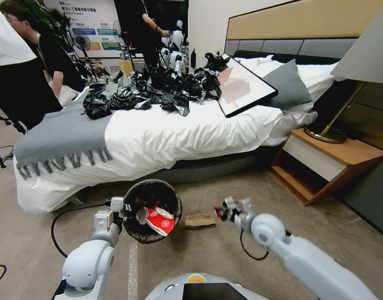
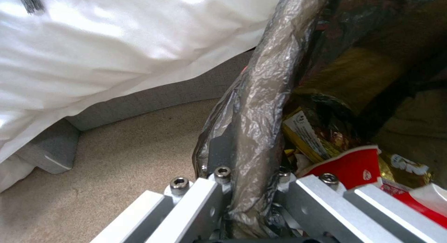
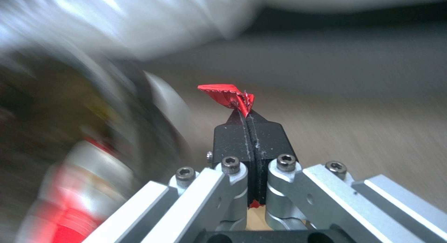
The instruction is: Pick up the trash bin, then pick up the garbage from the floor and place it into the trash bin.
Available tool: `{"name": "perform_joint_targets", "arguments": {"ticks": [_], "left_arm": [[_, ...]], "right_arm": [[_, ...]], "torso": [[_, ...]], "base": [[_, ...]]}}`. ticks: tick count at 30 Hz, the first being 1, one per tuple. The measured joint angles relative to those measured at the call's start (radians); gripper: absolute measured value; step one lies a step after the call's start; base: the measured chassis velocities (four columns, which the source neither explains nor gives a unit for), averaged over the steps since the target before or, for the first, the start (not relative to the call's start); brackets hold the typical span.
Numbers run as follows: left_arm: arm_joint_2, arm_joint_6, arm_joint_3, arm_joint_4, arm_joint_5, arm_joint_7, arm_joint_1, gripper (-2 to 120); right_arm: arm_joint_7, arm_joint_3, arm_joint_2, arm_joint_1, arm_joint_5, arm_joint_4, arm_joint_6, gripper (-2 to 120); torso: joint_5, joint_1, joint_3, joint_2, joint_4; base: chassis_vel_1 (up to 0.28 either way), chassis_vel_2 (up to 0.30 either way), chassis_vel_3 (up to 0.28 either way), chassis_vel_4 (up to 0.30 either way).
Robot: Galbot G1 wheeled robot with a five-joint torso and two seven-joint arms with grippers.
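The trash bin (image 1: 152, 208), lined with a black bag, hangs tilted above the floor in front of the bed. My left gripper (image 1: 124, 211) is shut on its rim (image 2: 258, 124), with the liner pinched between the fingers (image 2: 222, 148). Inside lie yellow wrappers (image 2: 316, 134) and a red-and-white packet (image 1: 160, 221) (image 2: 358, 162). To the right of the bin, my right gripper (image 1: 220, 212) (image 3: 249, 122) is shut on a red scrap (image 3: 228, 94) of garbage. A flattened brown paper bag (image 1: 200, 221) lies on the floor between bin and right gripper.
The white-sheeted bed (image 1: 158, 137) carries a heap of black plastic bags (image 1: 150, 89) and a framed picture (image 1: 241, 85). A wooden nightstand (image 1: 324, 162) with a lamp stands at the right. A black cable (image 1: 64, 216) loops on the floor at the left.
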Motion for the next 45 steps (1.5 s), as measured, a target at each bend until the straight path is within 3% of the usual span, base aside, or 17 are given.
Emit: {"name": "perform_joint_targets", "arguments": {"ticks": [2, 5, 10, 13, 21, 33, 45], "left_arm": [[0.0, 0.0, 0.001, 0.002, 0.001, 0.001, 0.0, 0], [-0.003, 0.0, 0.005, 0.01, 0.005, 0.003, -0.003, 0], [-0.008, 0.0, 0.007, 0.016, 0.009, 0.003, -0.004, 0], [-0.011, 0.0, 0.008, 0.025, 0.011, 0.004, -0.007, 0], [-0.015, 0.0, 0.006, 0.048, 0.013, 0.004, -0.016, 0], [-0.005, 0.0, -0.013, 0.048, 0.006, 0.004, -0.022, 0], [-0.006, 0.0, -0.019, 0.044, -0.005, 0.004, -0.037, 0]], "right_arm": [[-0.013, 0.0, -0.006, 0.031, 0.023, 0.008, 0.02, 0], [-0.122, -0.031, -0.025, 0.192, 0.086, 0.016, 0.11, 0], [-0.209, -0.099, -0.007, 0.346, 0.128, -0.012, 0.155, 0], [-0.255, -0.252, 0.055, 0.527, 0.144, -0.076, 0.187, 0], [-0.238, -0.475, 0.156, 0.77, 0.163, -0.156, 0.188, 0], [-0.181, -0.665, 0.241, 0.82, 0.18, -0.144, 0.159, 0], [-0.164, -0.715, 0.189, 0.716, 0.11, -0.13, 0.113, 0]], "torso": [[-0.0001, 0.0, 0.0, 0.0, 0.0], [0.0, 0.0, 0.0, 0.0, -0.0003], [-0.0002, 0.0, 0.0, 0.0, 0.0002], [0.0, 0.0, 0.0, 0.0, 0.0], [-0.0002, 0.0, 0.0, 0.0, -0.0001], [-0.0002, 0.0, 0.0, 0.0, -0.0001], [0.0, 0.0, 0.0, 0.0, -0.0002]], "base": [[0.0, 0.0, 0.0, 0.0], [0.0, 0.0, 0.0, 0.0], [0.0, 0.0, 0.0, 0.0], [0.0, 0.0, 0.0, 0.0], [0.0, 0.0, 0.0, 0.0], [0.0, 0.0, 0.0, 0.0], [0.0, 0.0, 0.0, 0.0]]}}
